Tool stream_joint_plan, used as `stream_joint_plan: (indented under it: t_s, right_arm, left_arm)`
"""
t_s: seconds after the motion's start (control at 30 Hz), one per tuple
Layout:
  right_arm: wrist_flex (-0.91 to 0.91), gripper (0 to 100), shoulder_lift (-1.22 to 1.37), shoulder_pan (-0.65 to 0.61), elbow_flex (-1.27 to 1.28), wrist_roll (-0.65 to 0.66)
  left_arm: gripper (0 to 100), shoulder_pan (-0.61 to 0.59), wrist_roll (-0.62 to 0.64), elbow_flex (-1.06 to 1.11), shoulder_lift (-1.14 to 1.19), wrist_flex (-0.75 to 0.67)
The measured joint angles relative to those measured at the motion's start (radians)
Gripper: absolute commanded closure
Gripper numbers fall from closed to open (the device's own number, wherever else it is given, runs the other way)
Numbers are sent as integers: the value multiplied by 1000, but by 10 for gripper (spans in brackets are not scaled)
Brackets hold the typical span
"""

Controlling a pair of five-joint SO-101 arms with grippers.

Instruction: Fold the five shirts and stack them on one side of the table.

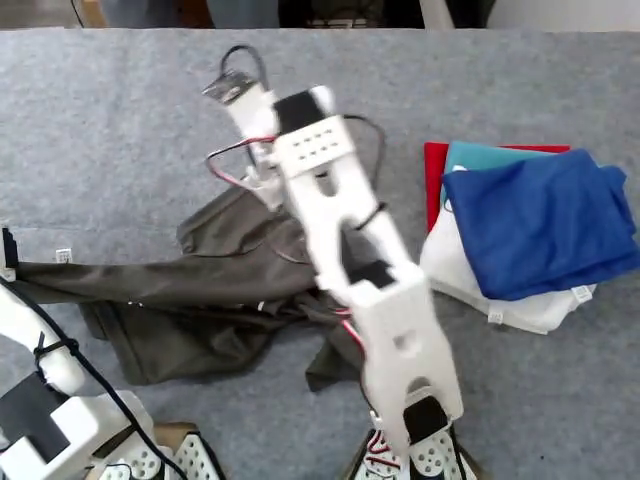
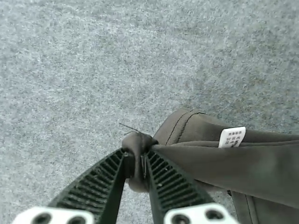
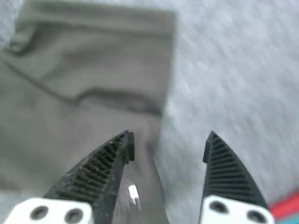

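Pinching olive shirt (image 2: 233, 163) w/ left end effector (image 2: 136, 157); right end effector (image 3: 170, 138) agape.

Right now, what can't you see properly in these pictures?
- High view: the white arm covers the right end of the dark shirt.
- High view: the blue shirt covers most of the folded pile below it.
- Left wrist view: print on the label is too small.
- Right wrist view: the dark shirt is blurred.

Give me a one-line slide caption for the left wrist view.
Left tool shut on a bunched edge of the olive shirt, pulled taut over the grey table.
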Motion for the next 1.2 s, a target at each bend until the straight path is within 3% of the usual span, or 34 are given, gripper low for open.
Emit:
stream_joint_plan:
  t_s: [0.3,0.87,1.2]
  right_arm:
    - [-3,741,416,-31,-489,0]
    - [-256,743,434,-34,-410,-44]
    - [-284,759,457,-32,-330,-48]
  left_arm:
    - [971,0,0,0,0,0]
    - [971,0,0,0,0,-2]
    - [971,0,0,0,0,-12]
